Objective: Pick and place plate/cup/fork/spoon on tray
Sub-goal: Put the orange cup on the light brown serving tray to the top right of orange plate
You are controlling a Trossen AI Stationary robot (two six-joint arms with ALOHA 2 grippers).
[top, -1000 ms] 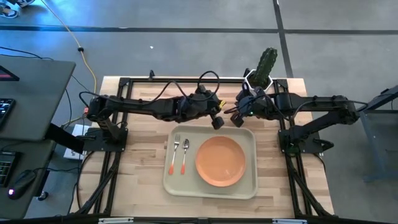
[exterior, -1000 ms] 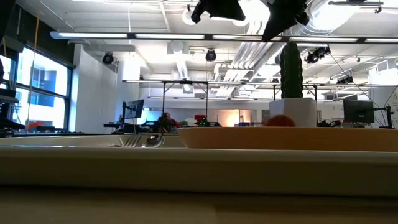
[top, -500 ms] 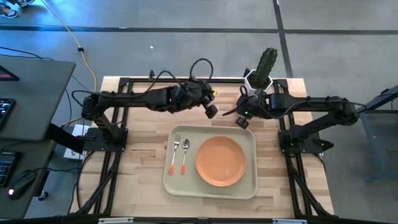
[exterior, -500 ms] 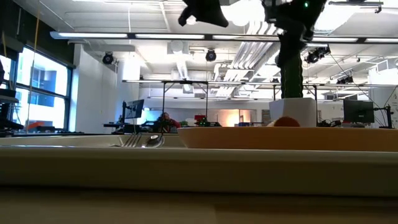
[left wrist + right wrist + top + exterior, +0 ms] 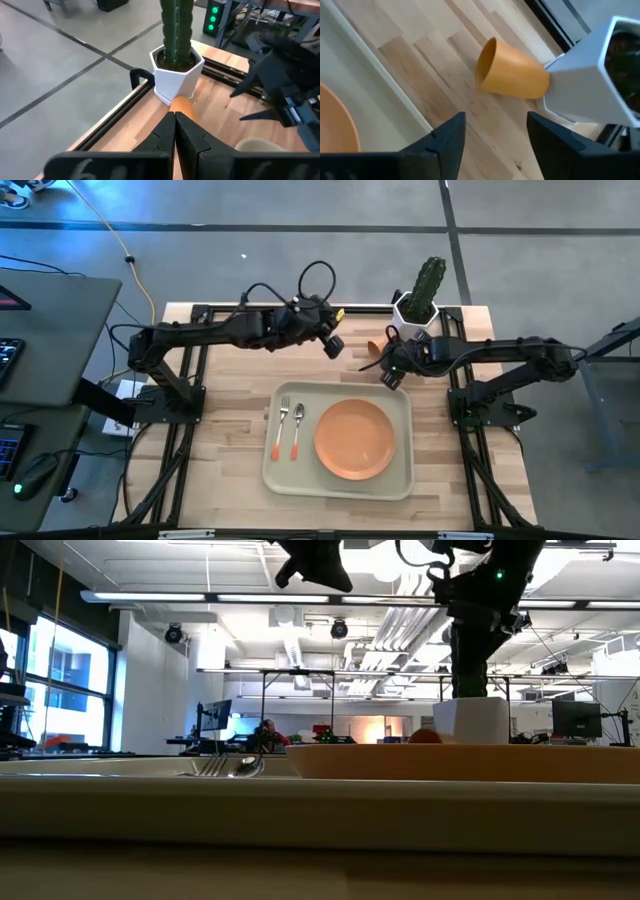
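The orange cup (image 5: 512, 75) lies on its side on the wood at the far right, its base against the white cactus pot (image 5: 590, 75); it also shows in the high view (image 5: 374, 346). My right gripper (image 5: 495, 145) hangs open above and just near of the cup, touching nothing. My left gripper (image 5: 175, 135) is shut and empty, raised over the far middle of the table (image 5: 333, 345). On the tray (image 5: 400, 480) lie the plate (image 5: 354, 438), the fork (image 5: 283, 425) and the spoon (image 5: 297, 428).
The cactus in its hexagonal pot (image 5: 418, 308) stands at the far right corner, right behind the cup. A black frame rail (image 5: 125, 107) runs along the table's far edge. The tray's far right corner (image 5: 370, 75) lies close to the cup. Bare wood lies left of the tray.
My left gripper has drawn back from the tray's far edge toward the table's far left, rising a little and staying shut. My right gripper has sunk and tipped further down near the cup. The cup now shows only partly in the high view.
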